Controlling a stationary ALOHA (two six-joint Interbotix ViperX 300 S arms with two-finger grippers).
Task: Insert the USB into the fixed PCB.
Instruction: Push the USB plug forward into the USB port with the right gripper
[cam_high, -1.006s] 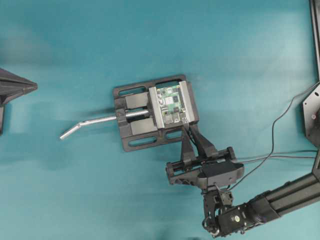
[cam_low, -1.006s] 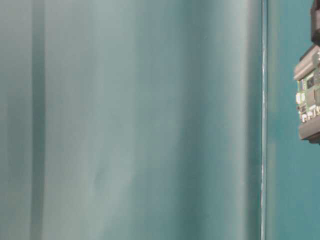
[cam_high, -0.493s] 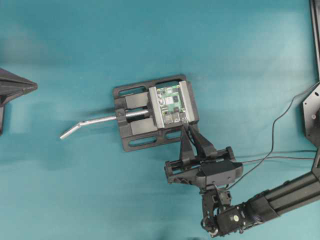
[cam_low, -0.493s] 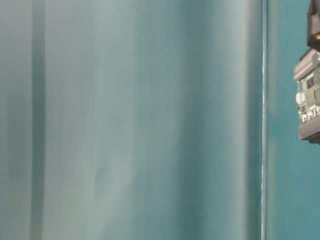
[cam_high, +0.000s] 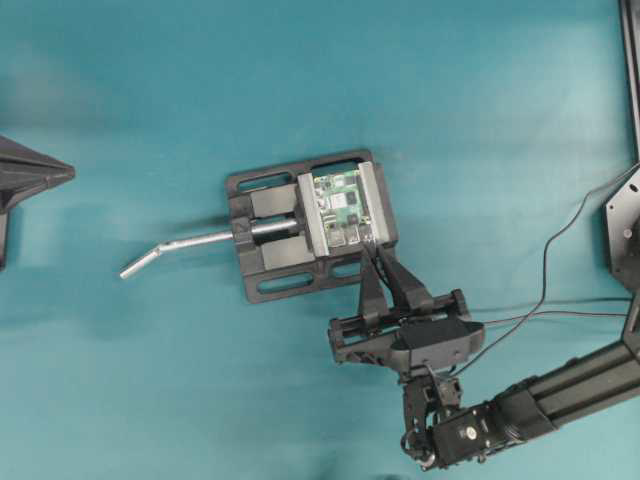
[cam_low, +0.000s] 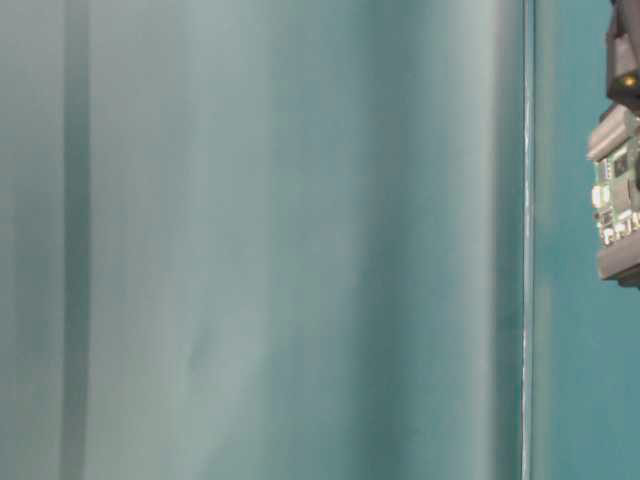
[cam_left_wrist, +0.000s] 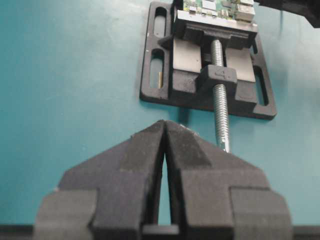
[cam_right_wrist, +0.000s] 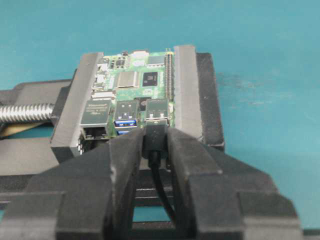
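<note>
Right wrist view shows the right gripper (cam_right_wrist: 155, 145) with its jaws pinched on the black body of the USB (cam_right_wrist: 156, 135). The plug sits straight ahead of the jaw tips, its metal end at or already inside a silver port on the near edge of the fixed PCB (cam_right_wrist: 137, 87); how deep it sits cannot be told. The thin cable (cam_right_wrist: 161, 187) runs back between the jaws.

From overhead, the right gripper (cam_high: 372, 268) has crept slightly nearer the vise (cam_high: 262, 232) than a second ago, while the board has not shifted. Judged from that, the insertion is in its final push, and alignment looks good.

The left gripper (cam_left_wrist: 164, 131) hangs well back from the vise, jaws nearly touching with nothing between them, above the tabletop (cam_left_wrist: 65, 75), beside the screw (cam_left_wrist: 220, 107).
</note>
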